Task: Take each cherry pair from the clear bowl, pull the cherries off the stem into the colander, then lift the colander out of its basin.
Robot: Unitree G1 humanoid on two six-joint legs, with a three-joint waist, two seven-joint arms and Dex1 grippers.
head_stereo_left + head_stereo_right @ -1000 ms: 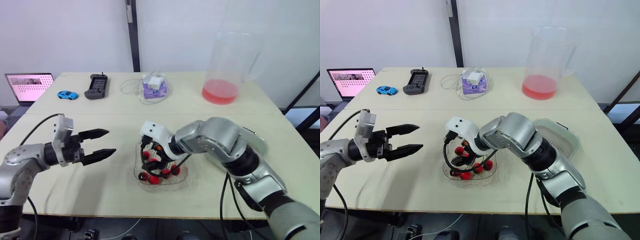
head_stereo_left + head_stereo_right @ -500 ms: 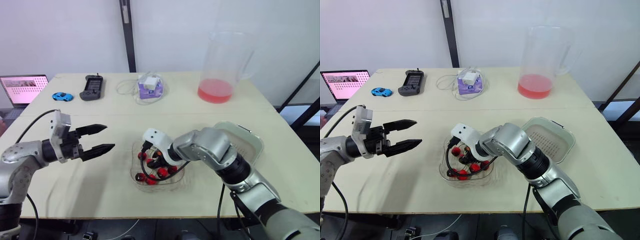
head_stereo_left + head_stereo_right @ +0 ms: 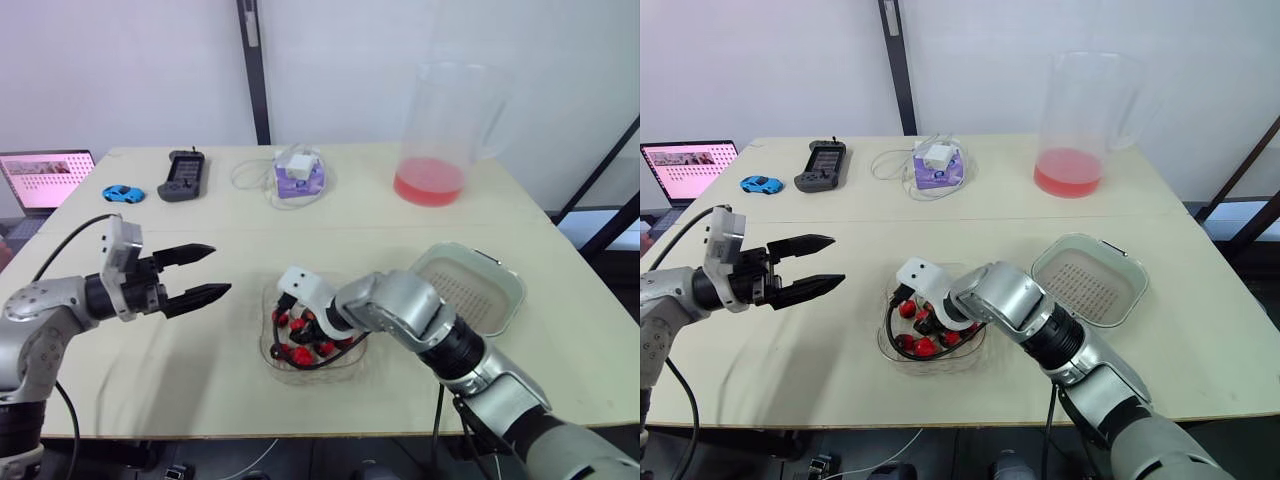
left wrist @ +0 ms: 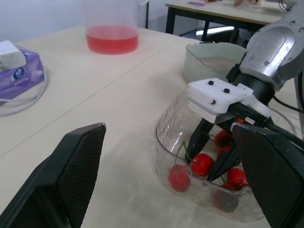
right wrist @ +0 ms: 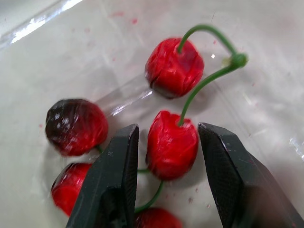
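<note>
Far edge of the pale wooden table (image 3: 330, 225), L to R: open laptop (image 3: 45, 178) w/ pink screen at the corner, blue toy car (image 3: 122, 192), black handheld controller (image 3: 184, 174), purple tissue pack (image 3: 297, 178) w/ a white charger (image 3: 299, 161) on top and its cable (image 3: 250, 178) looped beside. Further R, a tall clear pitcher (image 3: 443, 135) holds a shallow layer of red liquid. A black pole (image 3: 250, 70) rises behind the table against the white wall.

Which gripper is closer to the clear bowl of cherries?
Right. The right gripper is down inside the clear bowl, open and straddling a cherry. The left gripper hovers open above the table, off to the bowl's left.
</note>
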